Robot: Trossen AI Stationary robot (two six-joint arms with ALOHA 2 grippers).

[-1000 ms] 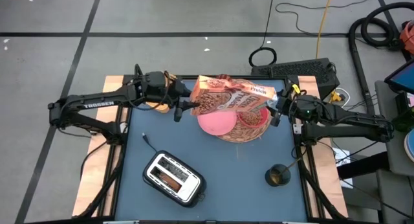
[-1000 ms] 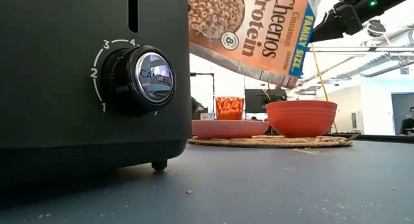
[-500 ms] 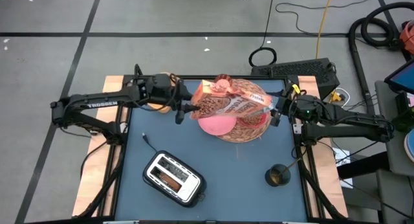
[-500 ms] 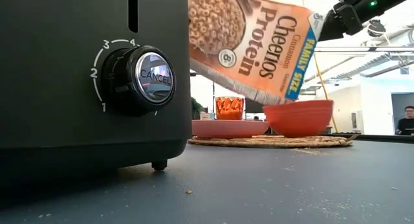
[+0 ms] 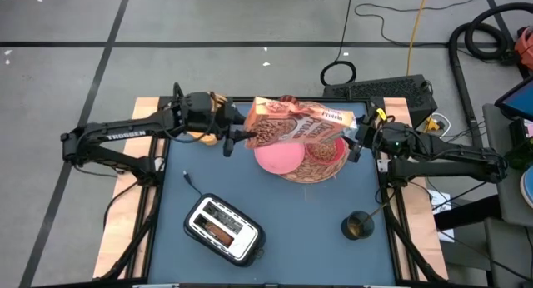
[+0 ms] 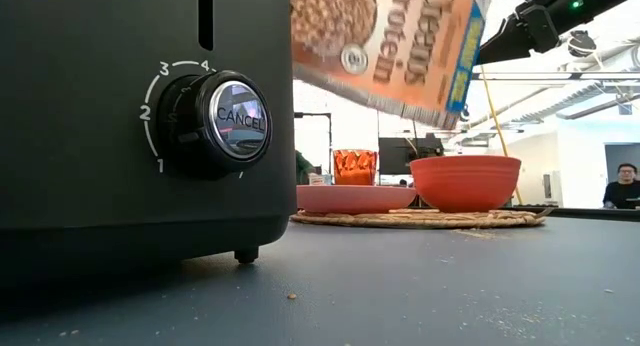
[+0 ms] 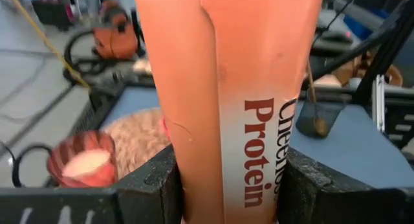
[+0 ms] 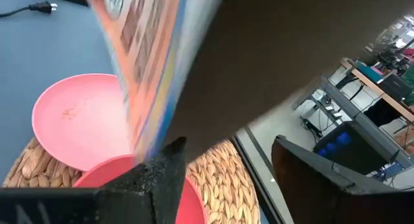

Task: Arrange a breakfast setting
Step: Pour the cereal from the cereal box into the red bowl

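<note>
Above the red bowl, cereal box between both tools, clear of its rim.

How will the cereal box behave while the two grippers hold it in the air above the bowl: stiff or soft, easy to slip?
The cereal box is thin cardboard, so it probably flexes where the left gripper squeezes its sides. Held long and tilted between both grippers, right gripper at the other end, it may twist. Its glossy printed faces look fairly slippery. It hangs over the red bowl.

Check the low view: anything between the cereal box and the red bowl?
Nothing: in the low view, only open air separates the raised cereal box from the red bowl under it.
</note>
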